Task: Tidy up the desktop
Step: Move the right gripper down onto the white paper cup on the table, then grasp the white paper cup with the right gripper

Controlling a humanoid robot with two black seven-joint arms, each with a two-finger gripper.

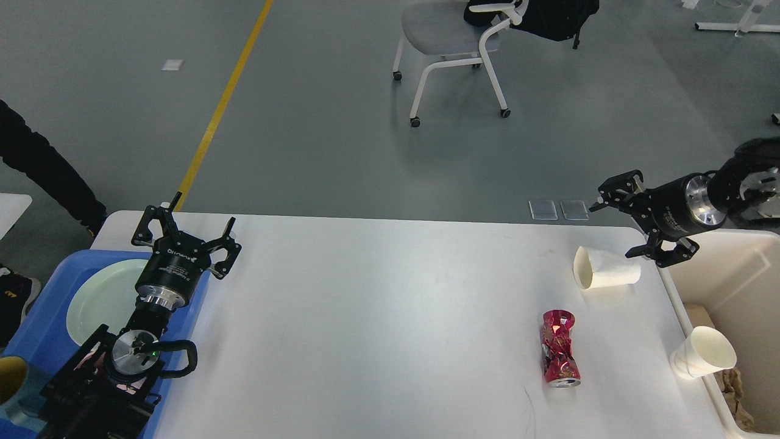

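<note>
The white desktop [378,317] fills the lower view. A white paper cup [604,268] lies on its side at the back right, mouth to the left. A crushed red can [560,356] lies nearer the front. My right gripper [629,222] is open and empty, just behind and to the right of the tipped cup, apart from it. My left gripper [183,230] is open and empty at the back left, above the right edge of the blue tray [42,329].
A cream-white bin [731,268] stands at the table's right end, with a second paper cup [702,353] at its rim and crumpled paper inside. The blue tray holds a pale green plate [100,299]. A chair [451,36] stands on the floor beyond.
</note>
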